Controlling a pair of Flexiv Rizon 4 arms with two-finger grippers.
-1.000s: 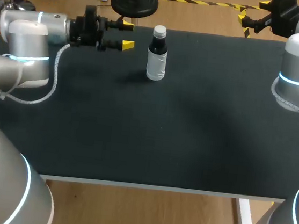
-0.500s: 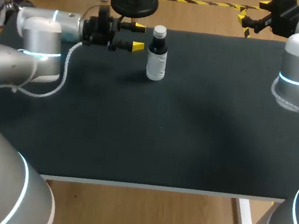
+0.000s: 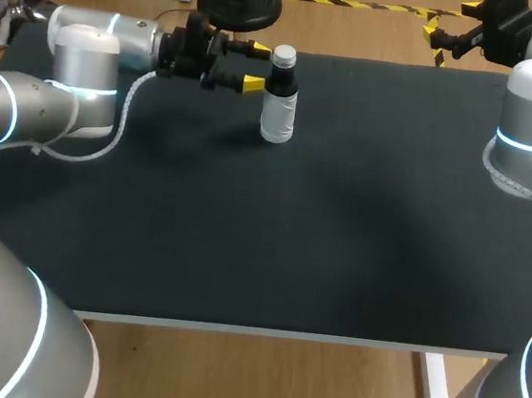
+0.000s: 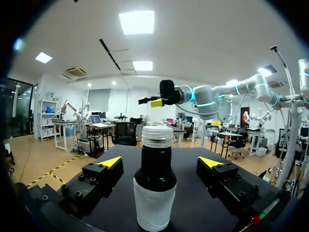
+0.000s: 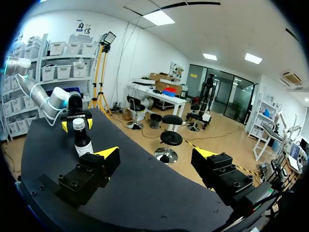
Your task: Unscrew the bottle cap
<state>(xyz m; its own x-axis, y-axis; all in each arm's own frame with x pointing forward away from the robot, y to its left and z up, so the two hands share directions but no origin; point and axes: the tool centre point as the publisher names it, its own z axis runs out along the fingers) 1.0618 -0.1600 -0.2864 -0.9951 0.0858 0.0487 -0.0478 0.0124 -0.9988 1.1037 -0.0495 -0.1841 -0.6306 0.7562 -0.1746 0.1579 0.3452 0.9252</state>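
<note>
Item: bottle, dark with a white label and a pale cap. You find it upright on the black table, upper middle of the head view.
Your left gripper: level with the bottle's neck, just left of it. Its fingers are spread and touch nothing.
Your right gripper: upper right corner, fingers apart, holding nothing, well apart from the bottle.
</note>
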